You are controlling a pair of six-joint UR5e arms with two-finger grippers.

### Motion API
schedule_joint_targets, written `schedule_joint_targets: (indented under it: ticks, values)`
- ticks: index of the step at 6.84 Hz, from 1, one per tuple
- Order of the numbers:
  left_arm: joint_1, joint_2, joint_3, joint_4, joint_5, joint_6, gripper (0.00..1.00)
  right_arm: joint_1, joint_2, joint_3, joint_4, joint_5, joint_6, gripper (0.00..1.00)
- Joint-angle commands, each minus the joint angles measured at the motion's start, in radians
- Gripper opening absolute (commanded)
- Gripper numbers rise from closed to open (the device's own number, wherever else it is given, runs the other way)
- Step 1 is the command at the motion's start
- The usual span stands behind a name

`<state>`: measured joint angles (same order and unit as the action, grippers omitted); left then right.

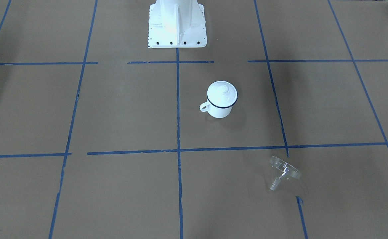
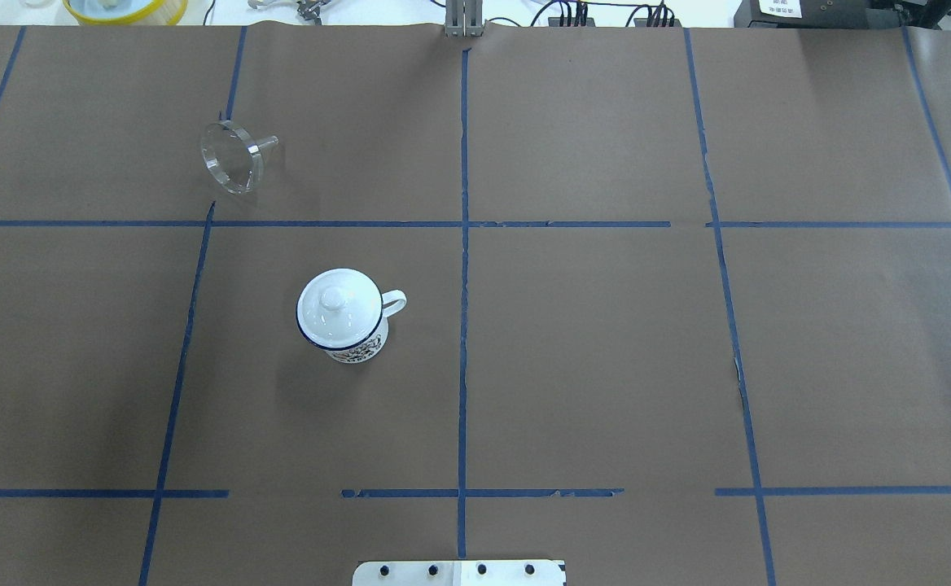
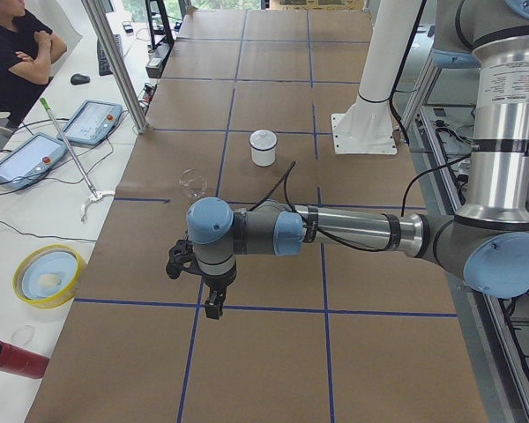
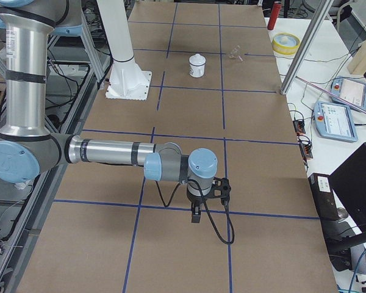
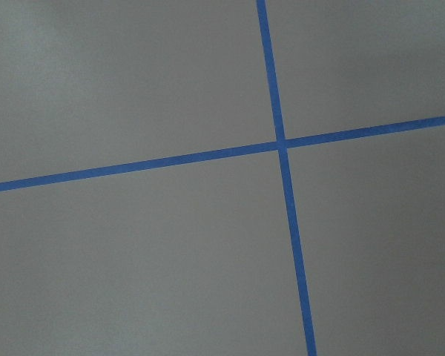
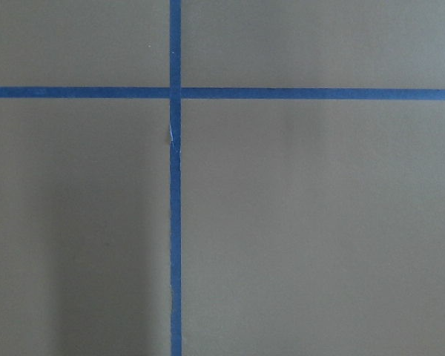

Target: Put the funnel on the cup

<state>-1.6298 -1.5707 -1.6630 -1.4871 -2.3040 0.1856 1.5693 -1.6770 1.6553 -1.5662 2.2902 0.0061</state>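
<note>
The cup (image 1: 219, 112) is a white enamel mug with a dark blue rim, standing upright left of the table's centre line (image 2: 359, 350). A white knobbed lid (image 1: 222, 94) sits on it. The clear funnel (image 1: 284, 171) lies on its side on the paper at the far left (image 2: 231, 157), well apart from the cup. My left gripper (image 3: 213, 304) shows only in the exterior left view, hanging over the table away from both. My right gripper (image 4: 196, 213) shows only in the exterior right view, at the opposite end. Both are open. Both wrist views show only paper and blue tape.
The white robot base (image 1: 177, 25) stands at the near edge. A yellow bowl (image 3: 48, 275), a red cylinder (image 3: 13, 357) and teach pendants (image 3: 26, 159) lie beyond the far edge, where a person (image 3: 9, 53) sits. A metal pole (image 3: 115, 62) stands there.
</note>
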Motion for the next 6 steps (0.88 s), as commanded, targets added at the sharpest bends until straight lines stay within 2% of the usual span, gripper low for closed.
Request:
schedule_joint_targets:
  ticks: [1, 3, 5, 6]
  values:
    - [0.001, -0.011, 0.014, -0.002, 0.0, 0.002, 1.0, 0.0, 0.0, 0.0, 0.0, 0.0, 0.0, 1.0]
    - [0.001, -0.011, -0.01, -0.002, 0.0, 0.002, 1.0, 0.0, 0.0, 0.0, 0.0, 0.0, 0.0, 1.0]
    - [0.007, -0.125, -0.027, 0.001, 0.002, -0.006, 1.0, 0.0, 0.0, 0.0, 0.0, 0.0, 0.0, 1.0]
    - [0.083, -0.188, -0.055, 0.005, 0.002, -0.023, 1.0, 0.0, -0.001, 0.0, 0.0, 0.0, 0.0, 1.0]
